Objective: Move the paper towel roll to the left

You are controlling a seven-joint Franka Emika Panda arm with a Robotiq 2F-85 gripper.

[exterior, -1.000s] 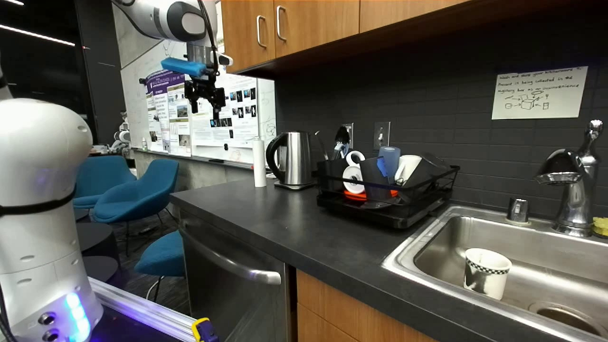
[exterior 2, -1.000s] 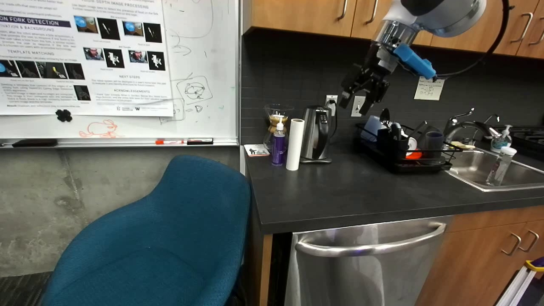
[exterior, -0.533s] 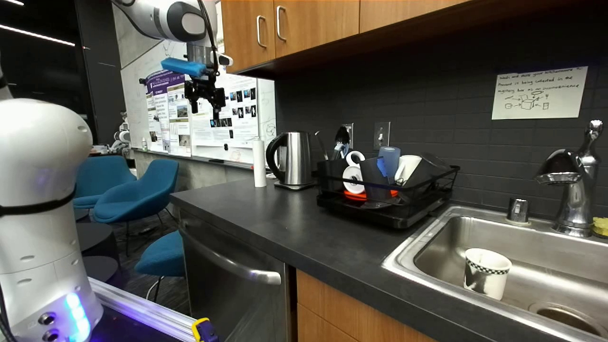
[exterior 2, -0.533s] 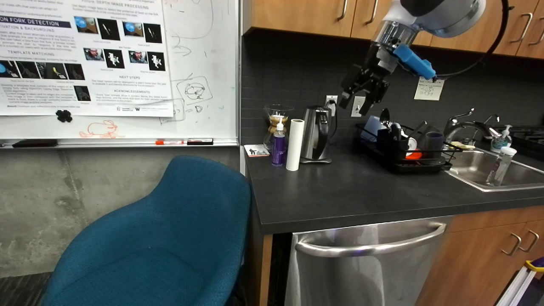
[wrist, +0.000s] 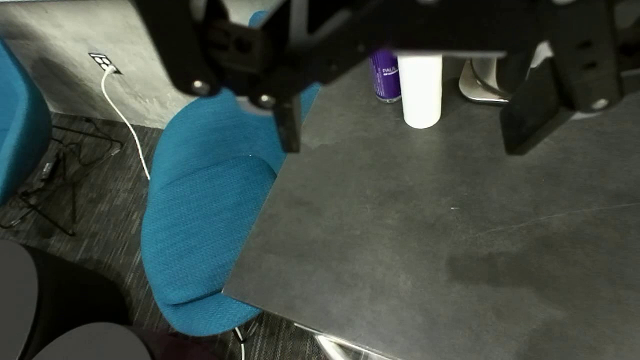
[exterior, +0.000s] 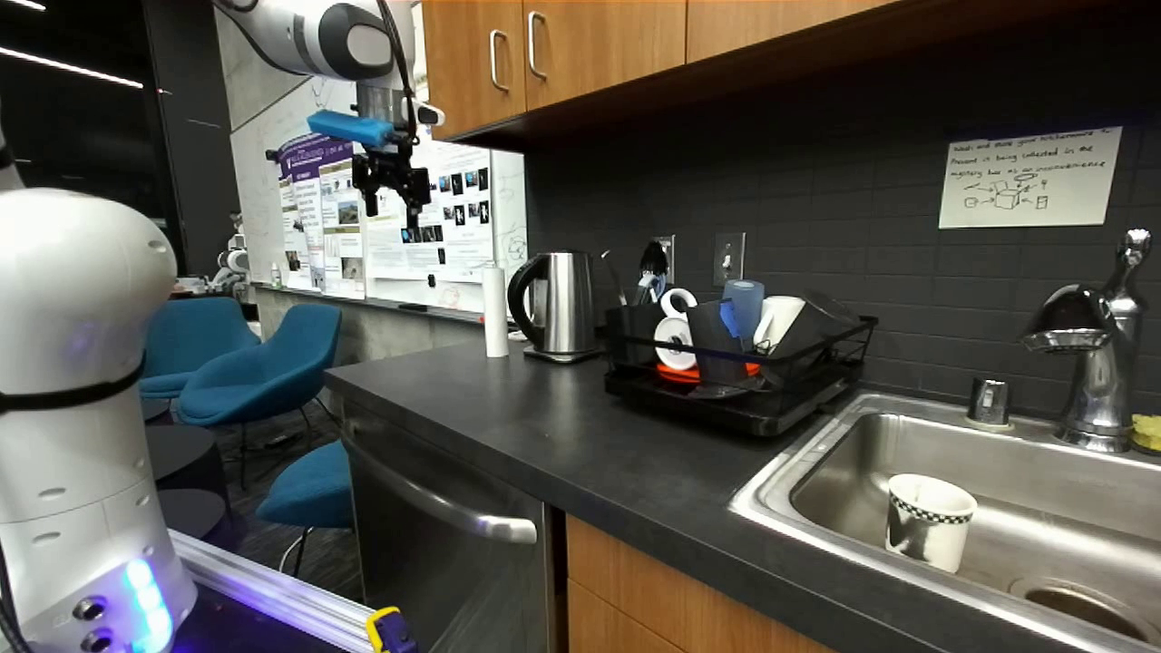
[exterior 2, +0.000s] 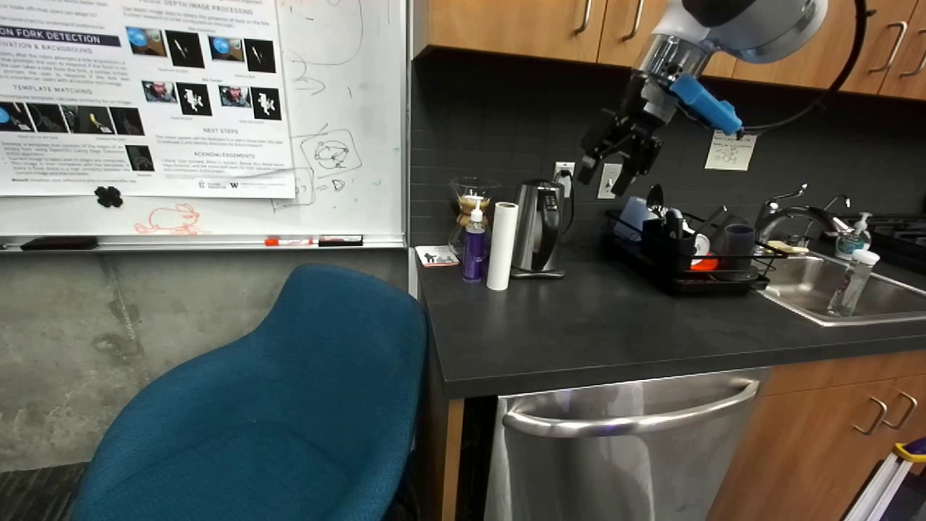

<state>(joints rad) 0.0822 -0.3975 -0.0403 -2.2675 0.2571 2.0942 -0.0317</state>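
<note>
The paper towel roll is a plain white upright cylinder on the dark counter. It shows in both exterior views (exterior: 494, 311) (exterior 2: 502, 247), just beside the steel kettle. Its lower part shows in the wrist view (wrist: 421, 95); its top is hidden behind the gripper's body. My gripper (wrist: 404, 150) is open and empty, its fingers wide apart with the roll seen in the gap beyond them. In both exterior views the gripper (exterior: 392, 216) (exterior 2: 602, 181) hangs well above the counter, apart from the roll.
The kettle (exterior 2: 537, 228) and a purple pump bottle (exterior 2: 474, 250) flank the roll. A glass carafe (exterior 2: 466, 199) stands behind. A dish rack (exterior: 735, 363) and the sink (exterior: 998, 453) lie further along the counter (exterior 2: 579, 325). Wooden cabinets (exterior: 599, 45) hang above. A blue chair (exterior 2: 289, 405) stands past the counter's end.
</note>
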